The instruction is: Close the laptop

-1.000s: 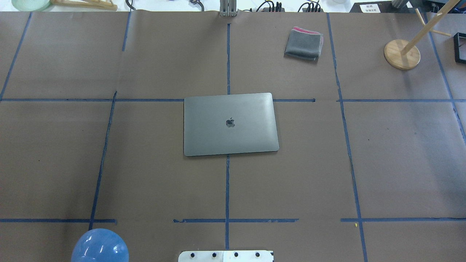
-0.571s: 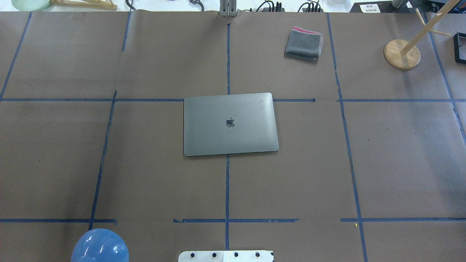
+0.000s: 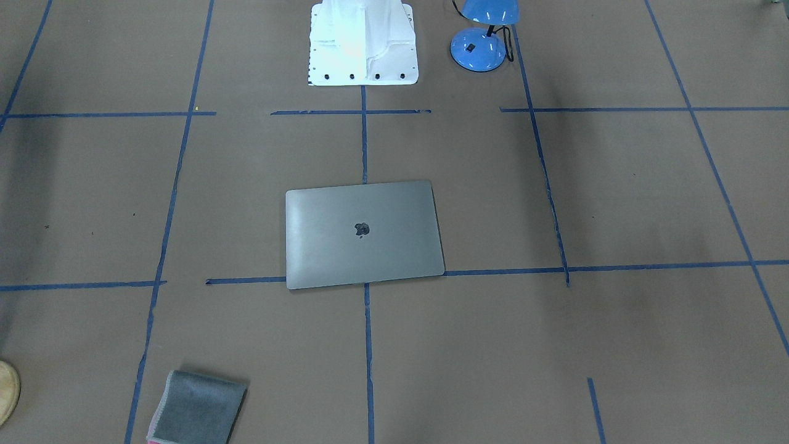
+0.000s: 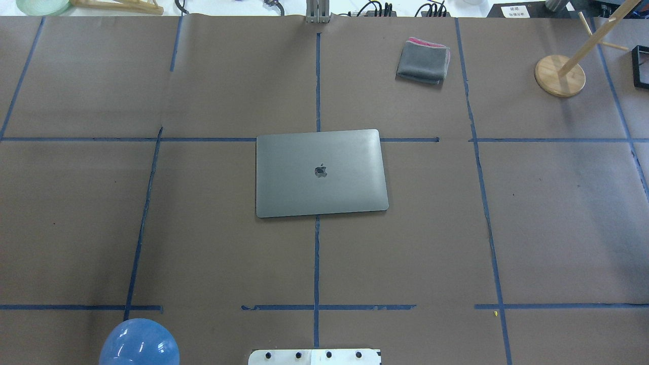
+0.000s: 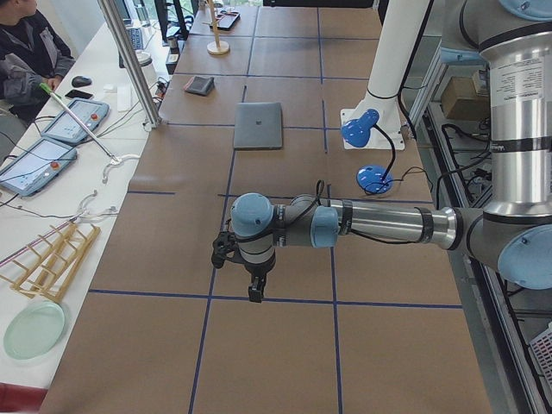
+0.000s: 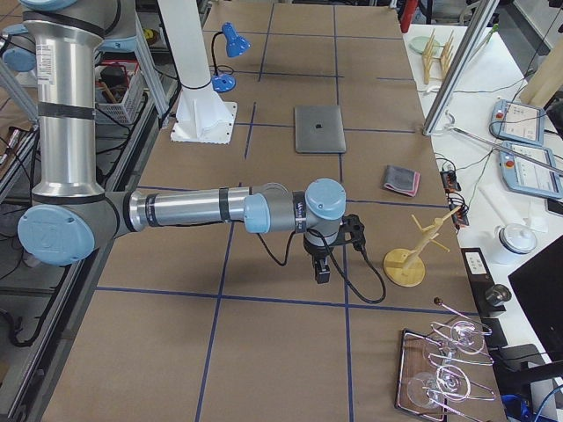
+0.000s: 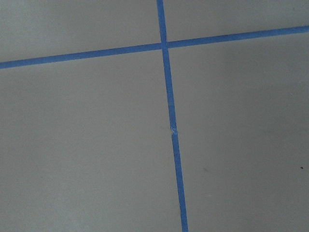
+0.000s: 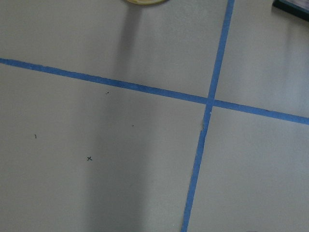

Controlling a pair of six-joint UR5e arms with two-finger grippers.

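Note:
The space-grey laptop [image 4: 321, 172] lies shut and flat at the table's middle, lid up with the dark apple logo showing. It also shows in the front view [image 3: 363, 234], the left side view [image 5: 259, 125] and the right side view [image 6: 318, 129]. My left gripper [image 5: 256, 293] hangs over bare table far from the laptop, toward the table's left end. My right gripper [image 6: 323, 271] hangs over bare table toward the right end. Both show only in the side views, so I cannot tell whether they are open or shut. The left wrist view shows only brown paper and blue tape; the right one also shows the edge of the wooden stand's base and a corner of the black frame.
A folded grey cloth [image 4: 423, 61] lies at the back right. A wooden stand [image 4: 560, 76] and a black frame [image 4: 640, 66] are at the far right. A blue lamp [image 4: 138, 344] stands by the robot's white base [image 3: 362, 43].

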